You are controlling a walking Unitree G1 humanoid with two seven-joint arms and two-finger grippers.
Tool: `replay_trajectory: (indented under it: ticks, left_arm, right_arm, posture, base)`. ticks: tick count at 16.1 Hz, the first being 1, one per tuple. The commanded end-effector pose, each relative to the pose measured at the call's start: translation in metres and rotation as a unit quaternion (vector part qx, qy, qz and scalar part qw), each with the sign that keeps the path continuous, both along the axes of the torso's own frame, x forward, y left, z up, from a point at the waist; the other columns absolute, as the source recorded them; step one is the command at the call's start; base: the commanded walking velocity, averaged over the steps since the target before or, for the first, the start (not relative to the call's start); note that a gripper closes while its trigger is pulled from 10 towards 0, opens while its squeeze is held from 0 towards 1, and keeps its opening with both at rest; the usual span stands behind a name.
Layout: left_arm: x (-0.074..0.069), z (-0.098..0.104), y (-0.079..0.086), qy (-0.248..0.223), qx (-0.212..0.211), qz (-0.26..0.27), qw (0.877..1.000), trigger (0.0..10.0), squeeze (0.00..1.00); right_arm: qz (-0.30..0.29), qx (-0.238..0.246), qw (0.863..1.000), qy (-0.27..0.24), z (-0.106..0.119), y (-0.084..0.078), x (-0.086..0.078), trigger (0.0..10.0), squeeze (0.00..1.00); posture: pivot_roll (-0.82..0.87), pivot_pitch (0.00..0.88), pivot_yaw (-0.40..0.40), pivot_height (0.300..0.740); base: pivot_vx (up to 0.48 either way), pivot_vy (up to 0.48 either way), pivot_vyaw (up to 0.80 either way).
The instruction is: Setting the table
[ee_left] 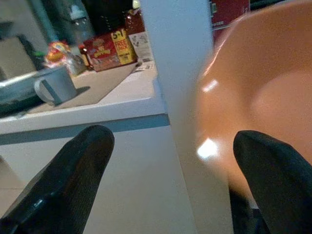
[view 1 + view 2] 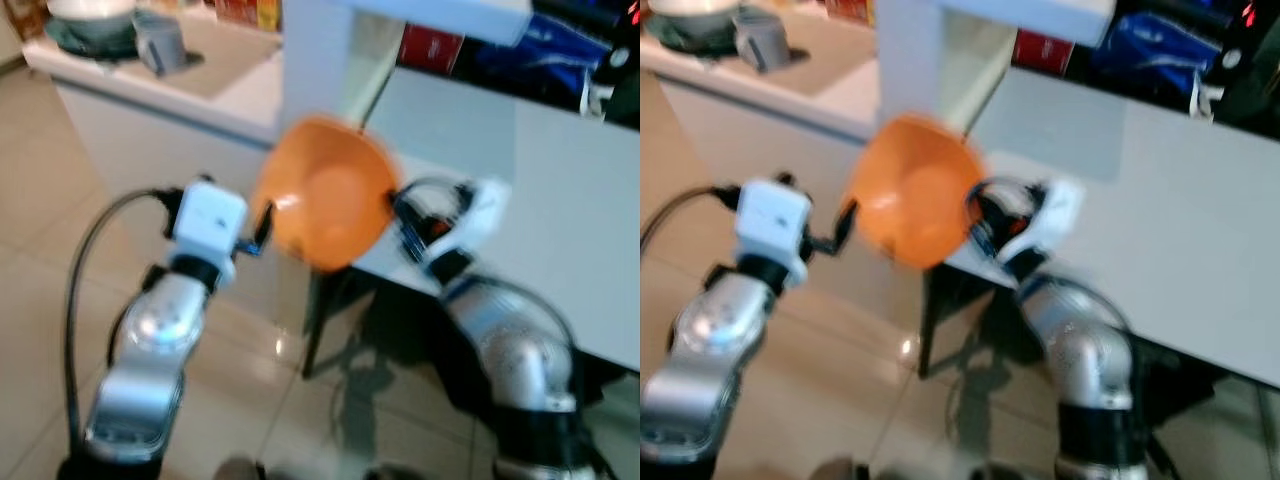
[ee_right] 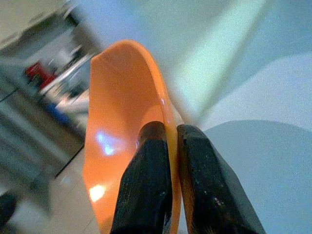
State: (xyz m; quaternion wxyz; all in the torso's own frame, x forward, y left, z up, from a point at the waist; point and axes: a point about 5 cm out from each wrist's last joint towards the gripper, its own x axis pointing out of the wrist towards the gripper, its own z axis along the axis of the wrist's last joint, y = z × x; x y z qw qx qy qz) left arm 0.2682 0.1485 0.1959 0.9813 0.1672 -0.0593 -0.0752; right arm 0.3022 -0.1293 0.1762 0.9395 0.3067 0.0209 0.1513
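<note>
An orange bowl [image 2: 325,195] hangs tilted in the air before the corner of a white table [image 2: 560,230], its hollow facing me. My right gripper [image 2: 392,205] is shut on the bowl's rim, one black finger [image 3: 146,185] inside and the other outside the bowl [image 3: 117,122]. My left gripper [image 2: 262,228] is open just to the left of the bowl, its two fingers [image 1: 63,180] spread wide with the bowl [image 1: 263,92] beside one of them, not touching it as far as I can tell. The views are blurred.
A white counter [image 2: 200,85] stands at the back left with a grey mug [image 2: 160,42] and a dish stack on it. A white post [image 2: 320,60] rises behind the bowl. Red boxes and blue bags [image 2: 540,50] lie at the table's far side. Tiled floor [image 2: 40,180] is below.
</note>
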Motion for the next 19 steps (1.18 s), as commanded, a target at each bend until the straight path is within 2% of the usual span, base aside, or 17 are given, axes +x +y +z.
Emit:
replay_trajectory:
  ticks: [1,4,6,7,10,14,16,19]
  left_arm:
    - [0.002,0.000,-0.013,0.002,-0.001,-0.024,1.000,10.0,0.00]
    - [0.005,0.003,-0.018,0.000,0.001,-0.035,0.999,10.0,0.00]
    - [0.005,0.003,-0.018,0.000,0.003,-0.036,0.999,10.0,0.00]
    - [0.005,0.003,-0.018,0.000,0.003,-0.036,0.999,10.0,0.00]
    - [0.005,0.004,-0.022,0.000,0.003,-0.042,0.999,10.0,0.00]
    - [0.005,0.004,-0.024,0.000,0.008,-0.051,0.999,10.0,0.00]
    - [0.004,0.002,-0.024,0.001,0.021,-0.055,0.998,10.0,0.00]
    - [0.005,0.003,-0.022,0.001,0.020,-0.053,0.998,10.0,0.00]
  right_arm:
    - [-0.052,0.007,0.999,-0.013,0.004,-0.022,0.000,10.0,0.00]
    - [-0.069,0.013,0.998,-0.008,0.004,-0.026,0.001,10.0,0.00]
    - [-0.081,0.053,0.995,0.007,0.004,-0.026,0.001,10.0,0.00]
    - [-0.092,0.091,0.992,0.010,0.007,-0.028,0.002,10.0,0.00]
    - [-0.113,0.070,0.991,0.017,0.006,-0.037,0.004,10.0,0.00]
    - [-0.117,0.054,0.991,0.033,0.003,-0.049,-0.005,10.0,0.00]
    - [-0.110,0.062,0.992,0.022,0.009,-0.052,-0.006,10.0,0.00]
    - [-0.125,0.086,0.988,0.025,0.009,-0.058,-0.004,10.0,0.00]
  posture:
    - [0.01,0.084,-0.035,0.740]
    - [0.01,0.086,-0.025,0.740]
    - [0.00,0.085,-0.026,0.740]
    - [0.00,0.087,-0.029,0.740]
    - [0.00,0.089,-0.024,0.740]
    - [0.00,0.090,-0.022,0.740]
    - [0.00,0.090,-0.021,0.740]
    - [0.00,0.089,-0.020,0.740]
  base:
    - [0.000,-0.480,0.00]
    - [0.000,-0.480,0.00]
    - [0.000,-0.480,0.00]
    - [0.000,-0.480,0.00]
    - [0.000,-0.480,0.00]
    - [0.000,-0.480,0.00]
    - [0.000,-0.480,0.00]
    - [0.000,-0.480,0.00]
